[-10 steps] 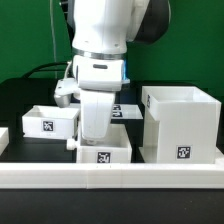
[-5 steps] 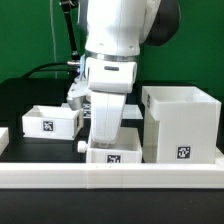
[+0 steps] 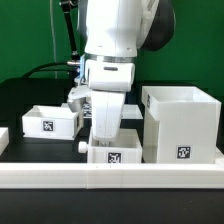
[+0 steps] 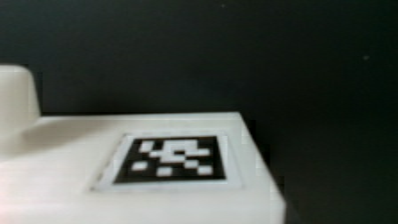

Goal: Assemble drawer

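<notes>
Along the front edge of the black worktop runs a low white border wall. Just behind it, mid-edge, a small tray sits under the end effector; whether that is clenched or released I cannot tell. The cube housing stands beside the tray, toward the exterior view's right. The second tray lies farther back, toward its left. Only the wrist view shows a white tagged surface close up.
</notes>
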Robot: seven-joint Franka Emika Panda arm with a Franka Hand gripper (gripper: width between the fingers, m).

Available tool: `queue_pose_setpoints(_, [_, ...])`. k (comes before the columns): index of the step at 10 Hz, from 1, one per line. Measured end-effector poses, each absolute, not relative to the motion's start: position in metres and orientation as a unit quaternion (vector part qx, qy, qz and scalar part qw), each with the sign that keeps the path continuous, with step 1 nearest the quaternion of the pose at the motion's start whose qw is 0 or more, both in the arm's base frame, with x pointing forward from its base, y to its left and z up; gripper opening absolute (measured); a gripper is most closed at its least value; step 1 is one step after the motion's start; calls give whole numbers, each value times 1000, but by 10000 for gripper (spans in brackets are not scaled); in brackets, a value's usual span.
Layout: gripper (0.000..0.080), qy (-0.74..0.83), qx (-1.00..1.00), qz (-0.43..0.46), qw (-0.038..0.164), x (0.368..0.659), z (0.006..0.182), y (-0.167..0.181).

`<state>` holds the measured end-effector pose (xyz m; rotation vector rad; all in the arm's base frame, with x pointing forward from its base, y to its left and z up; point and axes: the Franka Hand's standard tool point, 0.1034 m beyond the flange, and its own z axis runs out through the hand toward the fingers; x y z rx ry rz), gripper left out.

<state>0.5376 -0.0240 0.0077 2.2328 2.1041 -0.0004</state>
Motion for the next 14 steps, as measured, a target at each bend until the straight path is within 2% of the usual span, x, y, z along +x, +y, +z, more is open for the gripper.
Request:
queue_pose_setpoints(7, [42, 689, 724, 2, 38, 541, 12, -14])
queue_pose_setpoints(9, [42, 679, 731, 26, 53, 544, 14, -9])
queue_pose_setpoints(12, [42, 678, 733, 22, 51, 541, 11, -11])
queue_pose_setpoints(14, [42, 684, 728, 9, 42, 536, 10, -13])
